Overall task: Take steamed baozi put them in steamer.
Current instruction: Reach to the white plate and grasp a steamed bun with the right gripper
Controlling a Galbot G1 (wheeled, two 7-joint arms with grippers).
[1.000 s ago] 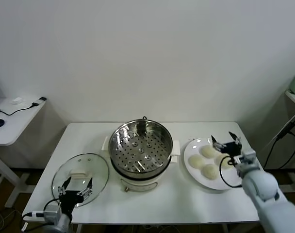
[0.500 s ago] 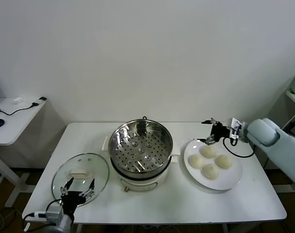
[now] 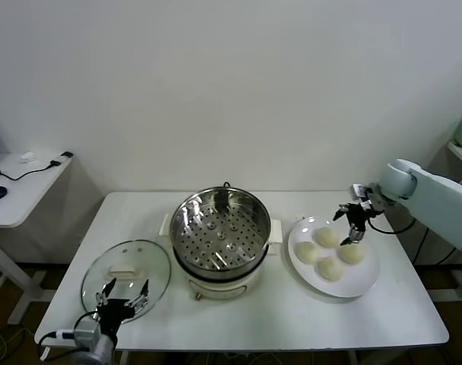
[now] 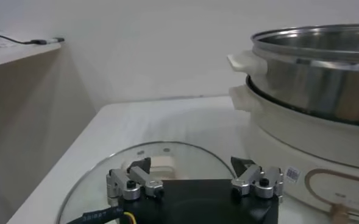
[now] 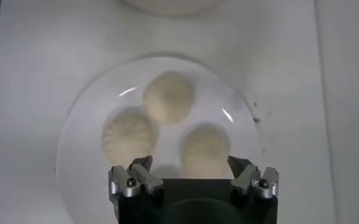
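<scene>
Several cream-white baozi (image 3: 326, 236) lie on a flat white plate (image 3: 368, 280) right of the steamer (image 3: 219, 232), a shiny steel pot with a perforated floor on a cream base, which holds nothing. My right gripper (image 3: 352, 225) hovers open over the plate's far right part, just above the right-hand baozi (image 3: 351, 253). In the right wrist view three baozi (image 5: 169, 96) show on the plate (image 5: 75, 140), one (image 5: 205, 146) directly between the open gripper (image 5: 191, 167) fingers' line. My left gripper (image 3: 123, 293) is open and parked low over the glass lid.
The round glass lid (image 3: 126, 262) with a cream handle lies at the table's front left, also in the left wrist view (image 4: 167, 155) beside the steamer (image 4: 313, 73). A side desk (image 3: 18, 186) stands to the left. The table's right edge is close to the plate.
My right arm swung up and round from the front right to reach in from the right. Its gripper went to the plate's back edge, then came right and down over the baozi. Left arm barely moved.
</scene>
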